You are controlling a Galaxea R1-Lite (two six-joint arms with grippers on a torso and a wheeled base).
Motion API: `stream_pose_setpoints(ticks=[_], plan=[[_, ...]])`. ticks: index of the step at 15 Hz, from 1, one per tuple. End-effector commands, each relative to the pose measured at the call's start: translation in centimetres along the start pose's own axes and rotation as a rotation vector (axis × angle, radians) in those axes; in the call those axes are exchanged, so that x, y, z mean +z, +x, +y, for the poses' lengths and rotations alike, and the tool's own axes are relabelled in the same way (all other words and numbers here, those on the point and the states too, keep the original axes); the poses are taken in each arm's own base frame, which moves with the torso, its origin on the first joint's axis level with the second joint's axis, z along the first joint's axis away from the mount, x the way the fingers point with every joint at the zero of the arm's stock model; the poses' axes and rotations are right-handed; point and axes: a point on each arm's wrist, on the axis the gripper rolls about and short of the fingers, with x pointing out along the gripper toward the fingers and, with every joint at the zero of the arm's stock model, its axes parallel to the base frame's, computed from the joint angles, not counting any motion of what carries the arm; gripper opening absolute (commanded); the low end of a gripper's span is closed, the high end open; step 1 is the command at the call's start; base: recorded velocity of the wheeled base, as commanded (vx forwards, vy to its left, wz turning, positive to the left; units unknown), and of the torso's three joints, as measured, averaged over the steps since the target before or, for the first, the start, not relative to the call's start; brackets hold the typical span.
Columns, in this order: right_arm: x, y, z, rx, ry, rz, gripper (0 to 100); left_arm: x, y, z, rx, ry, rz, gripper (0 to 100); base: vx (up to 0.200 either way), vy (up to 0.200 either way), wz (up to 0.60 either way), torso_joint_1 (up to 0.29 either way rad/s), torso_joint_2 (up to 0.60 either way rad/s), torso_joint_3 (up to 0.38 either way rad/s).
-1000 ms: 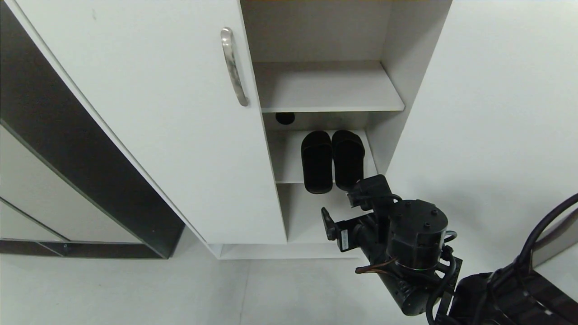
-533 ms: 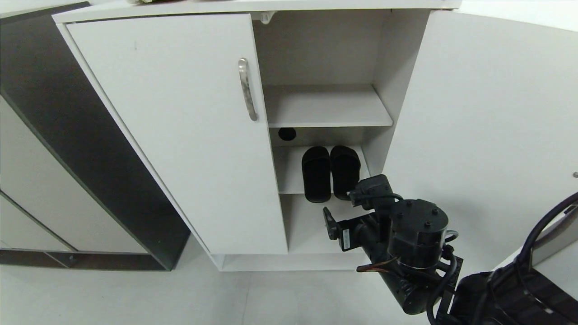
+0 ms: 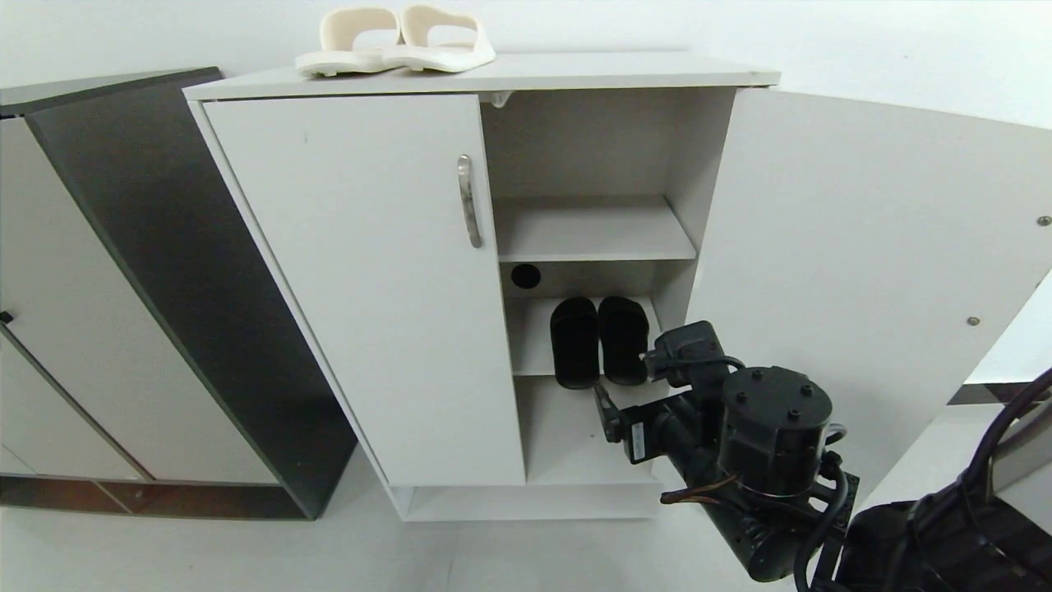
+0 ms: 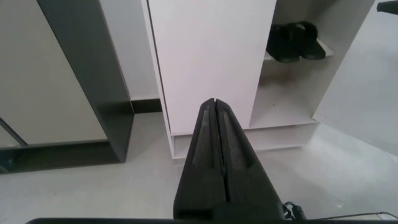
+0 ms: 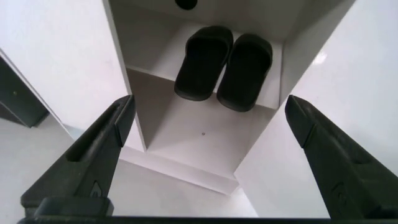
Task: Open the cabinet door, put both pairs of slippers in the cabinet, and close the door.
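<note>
Slippers: 1 black pair [image 3: 598,341] lies on the middle shelf of the cabinet [image 3: 493,76]; 1 cream pair [image 3: 394,39] sits on its top. Right gripper [image 5: 208,109] hangs before the shelves, fingers apart and empty; left gripper [image 4: 214,107] has its fingers together. We judge that a careless upward reach could knock the cream pair off.

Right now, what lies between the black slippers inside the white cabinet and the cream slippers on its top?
A white shelf board and the cabinet's top panel; the head view shows both.
</note>
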Motion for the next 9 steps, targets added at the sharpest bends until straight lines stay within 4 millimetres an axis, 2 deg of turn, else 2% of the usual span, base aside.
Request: stream_pose_setpoints(ticks=[1, 6, 9], plan=[[-0.24, -0.36, -0.39, -0.002, -0.009, 0.012, 100, 0.01, 0.00, 0.00, 0.001, 0.000, -0.001, 0, 0.000, 0.000, 0.00, -0.002, 0.00, 0.110], [-0.46, 0.01, -1.19, 0.035, 0.013, 0.026, 100, 0.01, 0.00, 0.00, 0.001, 0.000, -0.001, 0, 0.000, 0.000, 0.00, 0.000, 0.00, 0.010], [-1.05, -0.19, -1.33, 0.039, -0.004, 0.046, 100, 0.01, 0.00, 0.00, 0.001, -0.003, -0.001, 0, 0.000, 0.200, 0.00, 0.001, 0.00, 0.005]])
